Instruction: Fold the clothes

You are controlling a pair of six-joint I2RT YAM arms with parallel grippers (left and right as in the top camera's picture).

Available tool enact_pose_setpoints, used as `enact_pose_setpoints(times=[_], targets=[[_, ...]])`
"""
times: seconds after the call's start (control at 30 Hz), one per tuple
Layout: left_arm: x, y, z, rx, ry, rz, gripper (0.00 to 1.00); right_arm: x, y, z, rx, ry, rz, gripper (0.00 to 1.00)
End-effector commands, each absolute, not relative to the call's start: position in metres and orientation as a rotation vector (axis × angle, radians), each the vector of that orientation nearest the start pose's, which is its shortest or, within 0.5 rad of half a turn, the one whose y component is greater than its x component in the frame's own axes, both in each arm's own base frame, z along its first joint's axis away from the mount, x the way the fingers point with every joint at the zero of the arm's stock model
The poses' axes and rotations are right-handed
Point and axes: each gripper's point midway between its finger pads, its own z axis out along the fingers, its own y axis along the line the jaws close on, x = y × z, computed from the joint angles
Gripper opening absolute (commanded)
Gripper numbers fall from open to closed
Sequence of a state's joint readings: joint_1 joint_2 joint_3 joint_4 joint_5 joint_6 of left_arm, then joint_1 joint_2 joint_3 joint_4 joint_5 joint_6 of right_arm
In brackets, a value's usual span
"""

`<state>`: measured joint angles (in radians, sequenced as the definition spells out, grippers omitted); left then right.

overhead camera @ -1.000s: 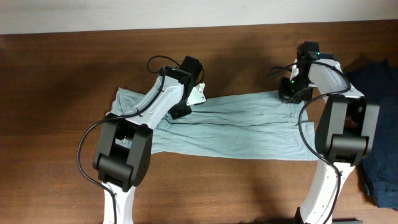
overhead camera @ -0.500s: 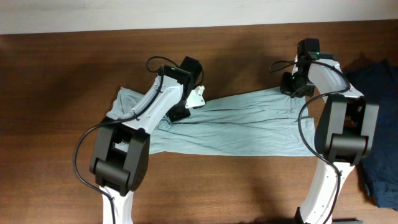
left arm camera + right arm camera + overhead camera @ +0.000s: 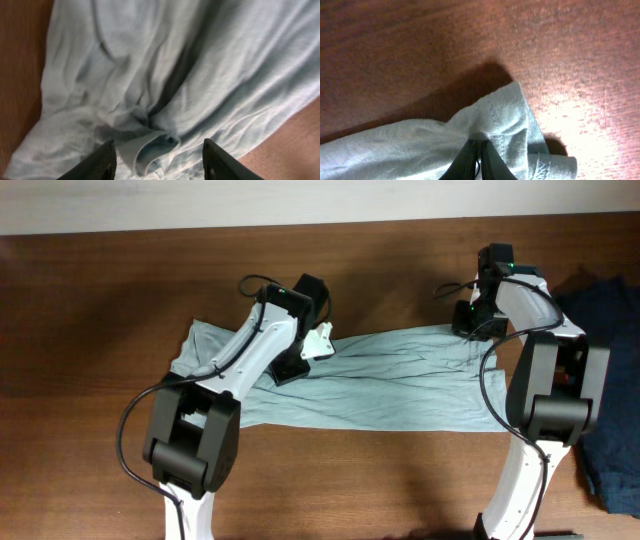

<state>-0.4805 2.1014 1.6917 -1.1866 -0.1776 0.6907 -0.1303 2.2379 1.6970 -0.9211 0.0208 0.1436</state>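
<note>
The clothes are one pale grey-blue T-shirt (image 3: 390, 385), spread in a long wrinkled band across the middle of the table. My left gripper (image 3: 312, 348) hovers over its upper left part. In the left wrist view the gripper (image 3: 159, 162) is open, and a loose curled fold of the shirt (image 3: 165, 65) lies between the fingers (image 3: 102, 161) without being pinched. My right gripper (image 3: 468, 328) is at the shirt's upper right corner. The right wrist view shows that gripper (image 3: 479, 156) shut on the shirt's hemmed edge (image 3: 505, 117), which bunches around the tips.
A dark navy garment (image 3: 610, 380) lies heaped at the table's right edge, beside the right arm's base. The brown wooden table (image 3: 100, 310) runs to a pale wall at the back. Both arm bases stand at the front edge.
My left gripper has opened and let go of the shirt's fold, which now lies loose beneath it. The right gripper stays shut on its corner and has hardly moved.
</note>
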Motion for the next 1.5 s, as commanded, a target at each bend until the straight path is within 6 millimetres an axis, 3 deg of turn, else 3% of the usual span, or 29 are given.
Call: enact_pose_setpoints(times=[0.0, 0.1, 0.17, 0.3, 0.63, 0.93, 1.17, 1.27, 1.3, 1.33, 1.37, 1.4, 1.47], targets=[[0.375, -0.142, 0.070, 1.579, 2.704, 0.300, 0.58, 0.441, -0.066, -0.003, 0.411, 3.034, -0.069, 0.11], [0.372, -0.142, 0.065, 1.541, 2.743, 0.169, 0.56, 0.442, -0.064, 0.002, 0.410, 3.025, -0.046, 0.11], [0.369, -0.137, 0.060, 1.539, 2.762, 0.168, 0.51, 0.441, -0.064, 0.002, 0.410, 3.031, -0.047, 0.11], [0.362, -0.131, 0.045, 1.542, 2.786, 0.165, 0.50, 0.440, -0.064, 0.002, 0.411, 3.031, -0.046, 0.11], [0.356, -0.129, 0.037, 1.552, 2.800, 0.166, 0.00, 0.435, -0.049, 0.001, 0.410, 3.059, 0.081, 0.12], [0.352, -0.109, 0.056, 1.540, 2.827, 0.321, 0.00, 0.433, -0.049, -0.002, 0.412, 3.071, 0.080, 0.12], [0.340, -0.098, 0.078, 1.555, 2.842, 0.370, 0.00, 0.427, -0.050, -0.025, 0.427, 3.124, 0.063, 0.12], [0.340, -0.096, 0.077, 1.539, 2.853, 0.351, 0.00, 0.425, -0.050, -0.030, 0.430, 3.136, 0.059, 0.12], [0.340, -0.099, 0.076, 1.529, 2.853, 0.306, 0.14, 0.425, -0.050, -0.030, 0.430, 3.136, 0.059, 0.12], [0.340, -0.102, 0.075, 1.522, 2.854, 0.276, 0.35, 0.425, -0.050, -0.030, 0.429, 3.136, 0.058, 0.12], [0.340, -0.102, 0.075, 1.517, 2.855, 0.264, 0.46, 0.425, -0.050, -0.030, 0.429, 3.136, 0.058, 0.12], [0.341, -0.101, 0.074, 1.507, 2.857, 0.262, 0.53, 0.424, -0.050, -0.030, 0.429, 3.137, 0.058, 0.12], [0.344, -0.105, 0.072, 1.489, 2.848, 0.222, 0.56, 0.424, -0.050, -0.030, 0.429, 3.137, 0.059, 0.12]])
